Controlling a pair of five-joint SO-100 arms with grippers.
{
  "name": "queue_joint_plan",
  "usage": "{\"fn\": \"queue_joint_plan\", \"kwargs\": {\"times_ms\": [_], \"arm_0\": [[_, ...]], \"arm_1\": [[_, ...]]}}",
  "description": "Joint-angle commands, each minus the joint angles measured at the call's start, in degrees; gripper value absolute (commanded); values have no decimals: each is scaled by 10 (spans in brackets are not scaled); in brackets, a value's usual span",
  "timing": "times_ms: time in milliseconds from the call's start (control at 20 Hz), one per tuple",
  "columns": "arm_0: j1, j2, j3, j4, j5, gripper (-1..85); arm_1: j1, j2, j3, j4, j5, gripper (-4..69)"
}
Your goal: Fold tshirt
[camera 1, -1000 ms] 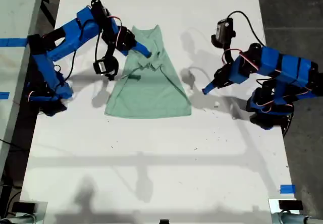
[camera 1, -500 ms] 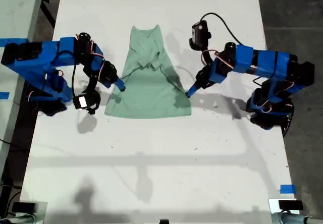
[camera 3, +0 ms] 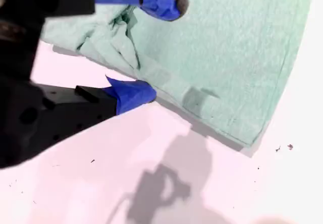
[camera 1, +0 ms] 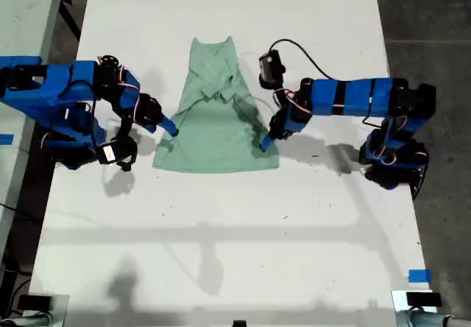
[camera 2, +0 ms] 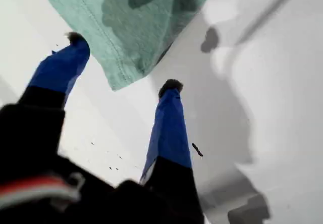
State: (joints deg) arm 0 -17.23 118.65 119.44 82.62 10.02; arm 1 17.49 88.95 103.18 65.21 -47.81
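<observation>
The pale mint-green tshirt (camera 1: 217, 132) lies flat on the white table, both sleeves folded inward and the hem toward the exterior view's bottom. My first gripper (camera 1: 171, 129) is on the arm at the exterior view's left, at the shirt's left edge. It is open, and its fingers straddle a cloth corner (camera 2: 136, 17) without closing on it (camera 2: 123, 62). My second gripper (camera 1: 265, 144) reaches in from the exterior view's right onto the shirt's right edge. It is open (camera 3: 164, 48), one finger over the tshirt (camera 3: 227, 47) near the crumpled fold, the other at the cloth's edge.
The white table (camera 1: 221, 231) stretches bare toward the exterior view's bottom. A blue tape mark (camera 1: 418, 275) sits near its lower right corner. Dark floor (camera 1: 434, 18) borders the table on the exterior view's right.
The first arm has swung down from the shirt's upper fold to its left edge. The second arm has reached in from the bare table to the right edge. The shirt has not visibly moved.
</observation>
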Motion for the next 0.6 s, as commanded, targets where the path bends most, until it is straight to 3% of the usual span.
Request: {"fn": "queue_joint_plan", "kwargs": {"times_ms": [0,150,350,550], "arm_0": [[-7,25,2,-16,-5,226],[-10,27,12,-16,-5,228],[-16,27,25,-20,-4,228],[-18,27,28,-21,-4,228]], "arm_1": [[4,-31,4,-55,11,299],[16,-76,11,-85,12,244],[27,-97,-1,-88,0,39],[20,-93,-19,-42,-14,-16]]}}
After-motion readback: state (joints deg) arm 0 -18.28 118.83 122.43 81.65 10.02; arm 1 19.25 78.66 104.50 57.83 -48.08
